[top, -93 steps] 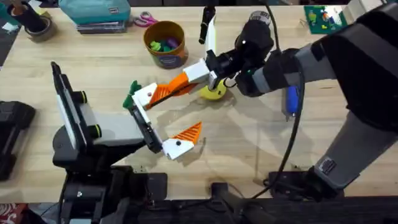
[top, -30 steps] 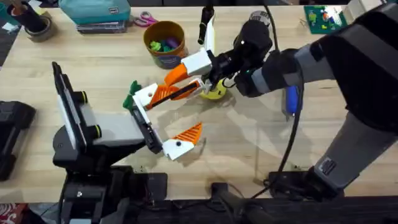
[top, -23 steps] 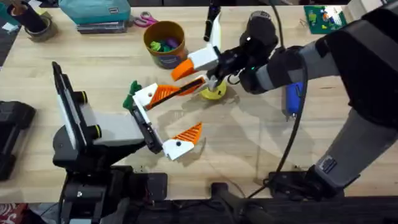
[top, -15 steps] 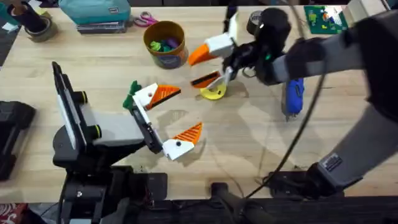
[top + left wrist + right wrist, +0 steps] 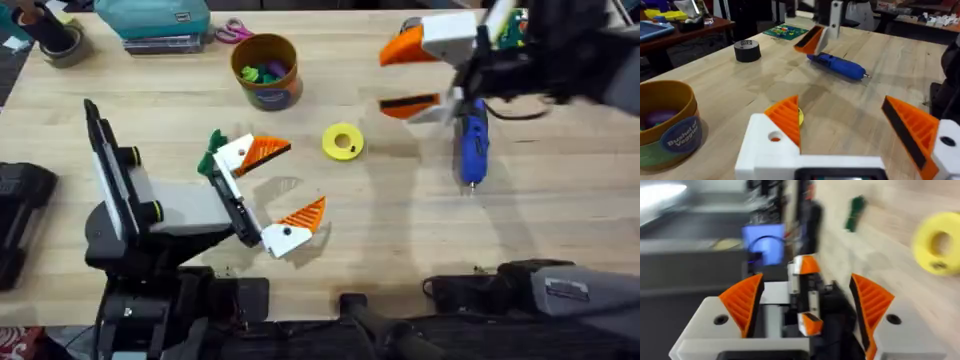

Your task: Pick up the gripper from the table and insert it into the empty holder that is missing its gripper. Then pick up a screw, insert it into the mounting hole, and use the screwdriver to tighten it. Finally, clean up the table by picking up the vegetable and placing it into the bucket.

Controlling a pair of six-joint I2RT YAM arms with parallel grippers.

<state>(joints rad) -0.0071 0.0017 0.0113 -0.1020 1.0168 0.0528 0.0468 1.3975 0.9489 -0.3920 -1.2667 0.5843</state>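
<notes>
The orange ribbed gripper [image 5: 266, 150] sits on the white holder [image 5: 236, 153], the far finger of my left gripper [image 5: 280, 185], which is open and holds nothing. Its near finger carries its own orange tip [image 5: 305, 212]. The dark green vegetable [image 5: 212, 152] lies right beside the holder. My right gripper [image 5: 402, 75] hangs open and empty at the far right, above the blue screwdriver [image 5: 470, 146]. The ochre bucket [image 5: 265, 70] stands at the back. In the left wrist view the bucket [image 5: 665, 125] and the screwdriver [image 5: 837, 65] lie beyond my left gripper [image 5: 850, 125]. The screw is out of view.
A yellow ring [image 5: 342, 141] lies mid-table between the two grippers. A black tape roll [image 5: 747, 50] stands past the bucket. A teal case [image 5: 150, 18] and scissors [image 5: 233, 32] line the back edge, and a green circuit board [image 5: 520, 28] sits at the back right.
My right gripper has let go at the holder, opened, and drawn back up and to the right. The orange gripper stays on the left arm's holder. The left arm has not moved.
</notes>
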